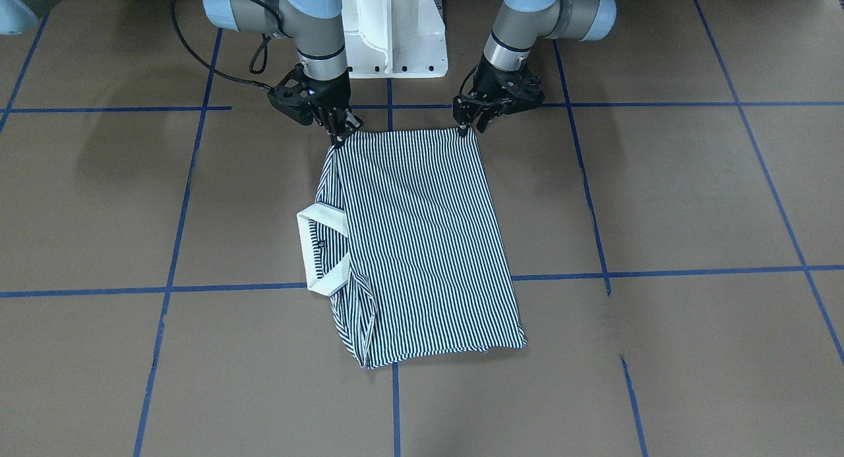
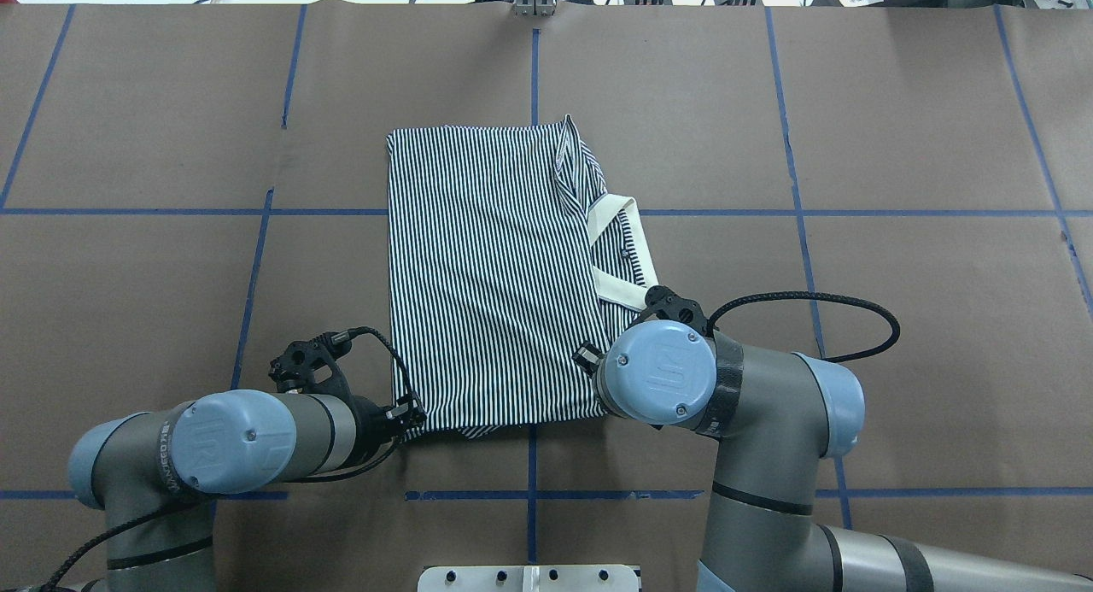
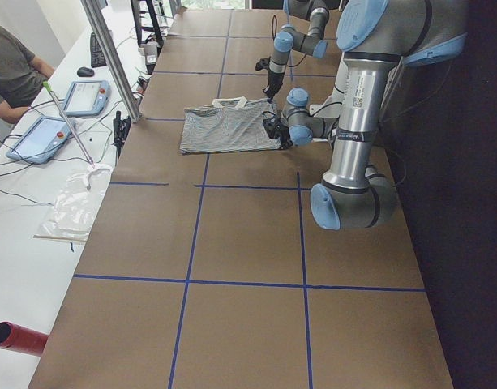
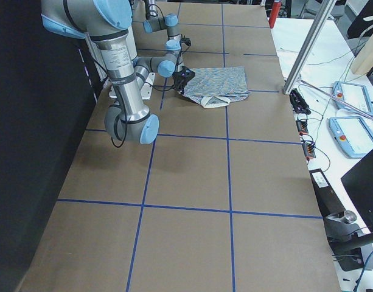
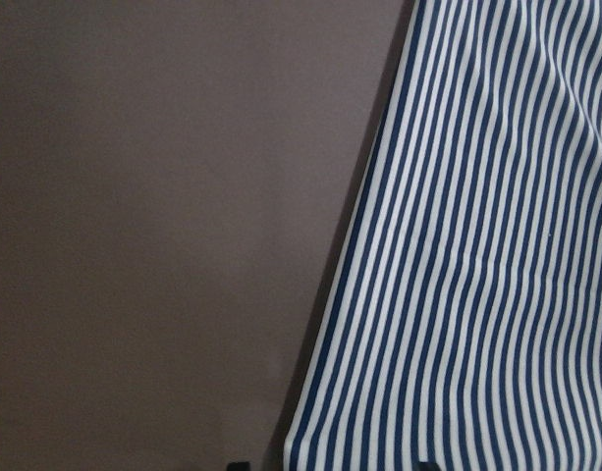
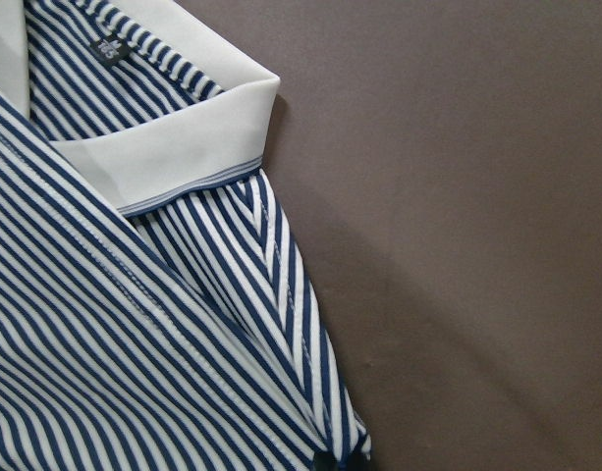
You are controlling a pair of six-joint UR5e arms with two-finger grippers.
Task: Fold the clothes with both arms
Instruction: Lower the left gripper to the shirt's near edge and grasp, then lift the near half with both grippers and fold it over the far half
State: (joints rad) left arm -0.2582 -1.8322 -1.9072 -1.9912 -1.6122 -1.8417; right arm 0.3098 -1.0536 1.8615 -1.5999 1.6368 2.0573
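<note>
A navy-and-white striped polo shirt (image 1: 422, 246) lies folded into a rough rectangle on the brown paper-covered table (image 1: 659, 200), in the middle, straight in front of the white metal pedestal base (image 1: 394, 28). Its plain cream collar (image 1: 310, 246) sticks out past the folded edge on the robot's right side, with 1 small label (image 1: 321, 244) showing inside it. A sleeve hem lies tucked along that same side, toward the far edge.

Both arms reach down to the shirt's near edge, 1 at each corner. The black right gripper (image 1: 340, 134) has its jaws clenched on the near right corner, and the cloth draws to a point there. In the right wrist view the collar and a small dark neck label (image 6: 107, 46) fill the upper left, and striped cloth runs down to the bottom edge. The black left gripper (image 1: 471, 126) sits at the near left corner with its jaws released and spread. In the left wrist view 2 dark fingertips (image 5: 238, 465) peek in at the bottom edge, apart, with the shirt's side edge between them and the cloth lying flat on the table.

Thin blue tape lines (image 1: 659, 103) mark the table into squares. In the exterior left view a person in a dark top (image 3: 9, 65) sits by 2 blue-rimmed tablets (image 3: 86, 96) on a white side table (image 3: 37, 267).
</note>
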